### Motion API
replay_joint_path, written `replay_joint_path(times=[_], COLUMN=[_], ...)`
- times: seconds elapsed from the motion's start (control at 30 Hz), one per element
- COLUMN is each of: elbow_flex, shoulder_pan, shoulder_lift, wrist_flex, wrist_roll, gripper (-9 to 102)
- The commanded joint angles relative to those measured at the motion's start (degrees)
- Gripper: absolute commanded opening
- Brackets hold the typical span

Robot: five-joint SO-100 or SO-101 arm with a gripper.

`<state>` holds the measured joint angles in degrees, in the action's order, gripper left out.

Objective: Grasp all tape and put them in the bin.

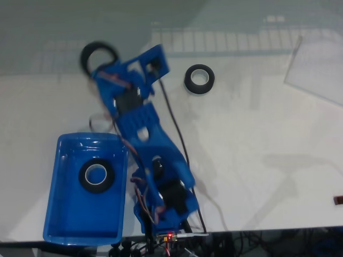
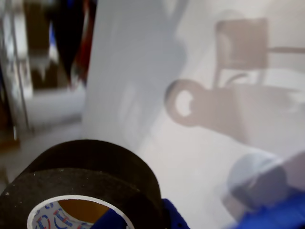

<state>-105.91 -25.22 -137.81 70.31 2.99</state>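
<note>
My blue gripper (image 1: 101, 68) is at the far left of the table in the fixed view, shut on a black tape roll (image 1: 99, 55) that looks blurred. In the wrist view this roll (image 2: 86, 176) fills the lower left, with a blue finger (image 2: 110, 220) through its pale core and the gripper (image 2: 138, 220) closed across its wall. The roll's ring-shaped shadow falls on the white table beyond. A second tape roll (image 1: 199, 79) lies flat on the table to the right of the gripper. A third roll (image 1: 96, 178) lies inside the blue bin (image 1: 64, 214) at the front left.
The arm's base (image 1: 163, 206) stands just right of the bin, with cables (image 1: 182, 139) running along it. A clear plastic sheet (image 1: 319, 67) lies at the far right. A small dark object (image 1: 338, 199) sits at the right edge.
</note>
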Motion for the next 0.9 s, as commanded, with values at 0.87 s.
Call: replay_joint_path(times=[0.87], elbow_flex=[-32.17], shoulder_pan=[-39.46], shoulder_lift=[-30.23], wrist_flex=[10.55], wrist_roll=[-19.16], gripper=[0])
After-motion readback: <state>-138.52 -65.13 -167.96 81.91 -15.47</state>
